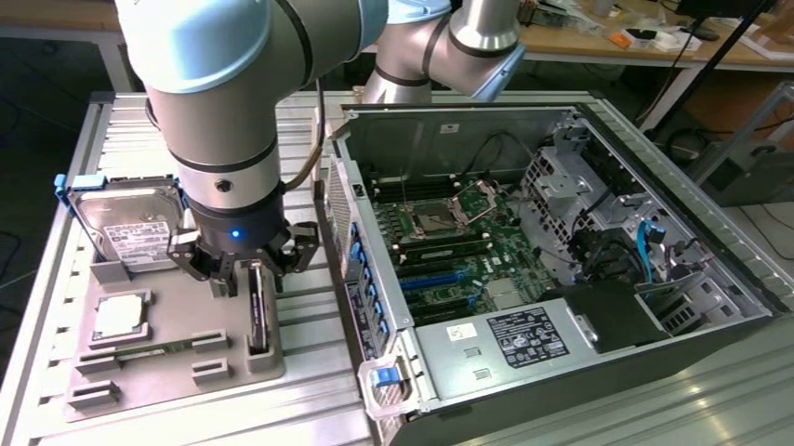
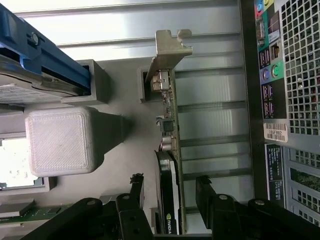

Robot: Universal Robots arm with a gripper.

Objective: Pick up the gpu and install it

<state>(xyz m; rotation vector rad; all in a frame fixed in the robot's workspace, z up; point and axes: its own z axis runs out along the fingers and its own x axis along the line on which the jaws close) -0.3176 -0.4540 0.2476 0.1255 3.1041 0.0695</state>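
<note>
The gpu stands on edge in a slot of the grey fixture tray, on the exterior view's left of the computer case. In the wrist view the gpu is a thin dark card seen edge-on, with its silver bracket at the far end. My gripper hangs over the card, away from its bracket end. It is open, and its black fingers stand one on each side of the card with a gap on both sides. The gripper holds nothing.
An open computer case with its motherboard lies at the exterior view's right. The tray also holds a silver hard drive, a square processor and a green memory stick. A grey tray post stands beside the card.
</note>
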